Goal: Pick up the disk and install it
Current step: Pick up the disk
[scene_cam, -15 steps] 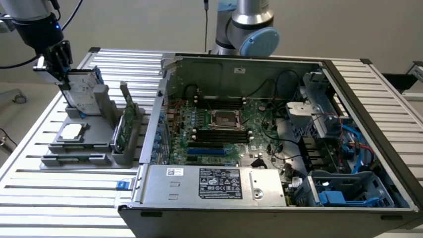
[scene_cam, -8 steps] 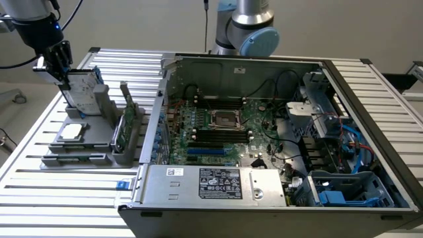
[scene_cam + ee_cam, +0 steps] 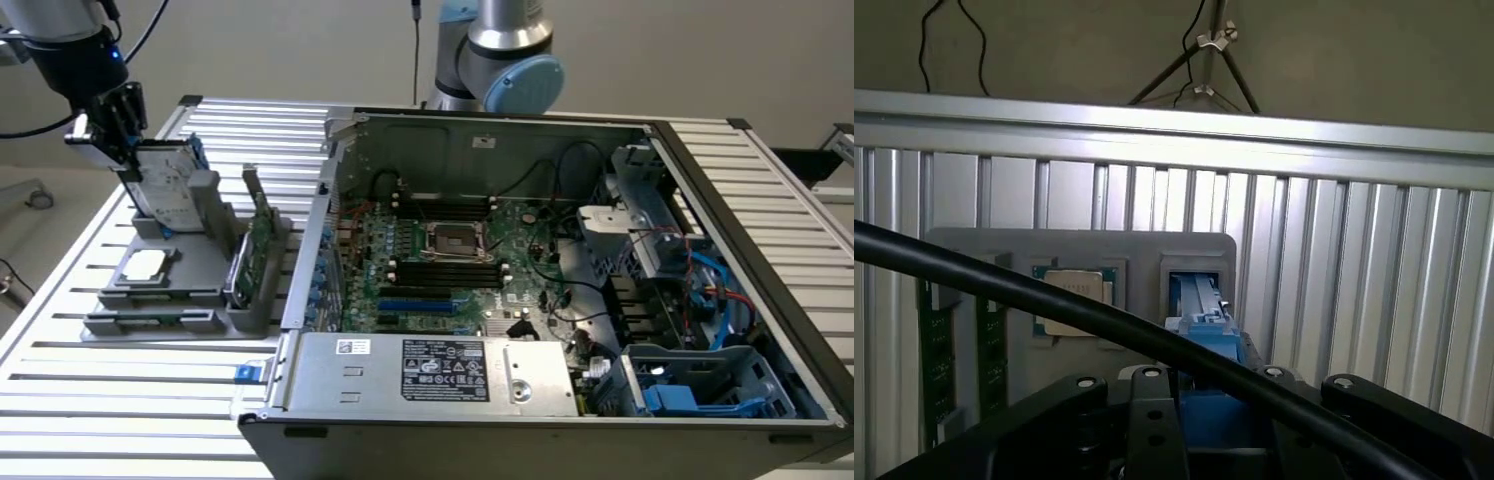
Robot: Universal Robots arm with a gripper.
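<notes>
Exterior view: my pincer [image 3: 131,158] stands at the exterior view's left, over the slatted metal desk [image 3: 80,400], closed on the upper edge of the disk [image 3: 171,190]. The disk stands upright, its silver face and blue carrier edge visible, with its lower part inside the raised slot of the grey holder [image 3: 203,215]. On the same holder, nearer the camera, a small silver chip [image 3: 144,264] lies flat in its recess, and a thin green card [image 3: 250,245] stands on edge just beside the slot. The open computer case [image 3: 400,375] lies to the exterior view's right, well apart from the disk, with its mainboard exposed and a blue bay in the near corner.

Wrist view: the blue carrier of the disk [image 3: 1204,335] sits between my pincer's black fingers [image 3: 1154,415] and runs down into the holder's slot. The chip [image 3: 1079,298] is in the neighbouring recess. A black cable [image 3: 1004,285] crosses in front.
</notes>
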